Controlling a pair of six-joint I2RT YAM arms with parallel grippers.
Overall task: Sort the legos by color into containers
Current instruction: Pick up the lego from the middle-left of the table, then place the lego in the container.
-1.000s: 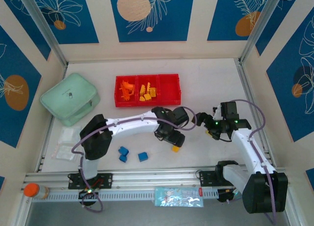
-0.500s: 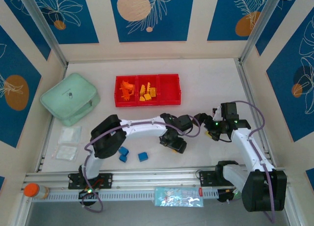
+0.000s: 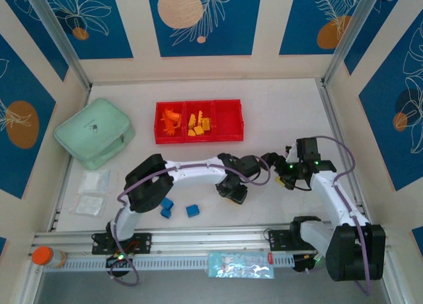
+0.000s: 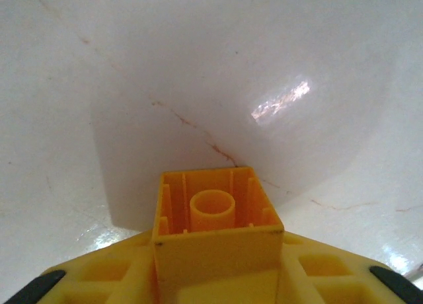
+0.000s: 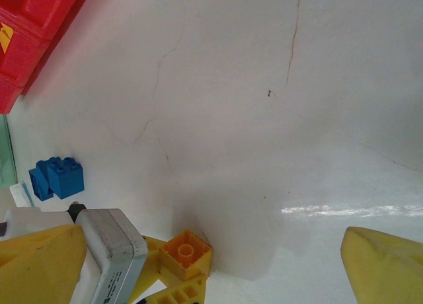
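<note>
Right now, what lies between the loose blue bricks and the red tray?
In the top view, the left arm crosses between blue bricks and red tray; otherwise bare table.

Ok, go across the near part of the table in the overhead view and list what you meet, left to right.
clear packets → pair of blue legos → single blue lego → left end effector, closed on a yellow lego → right end effector, open

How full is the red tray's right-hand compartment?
Empty: the right-hand compartment shows bare red floor; the other two hold orange bricks and yellow bricks.
</note>
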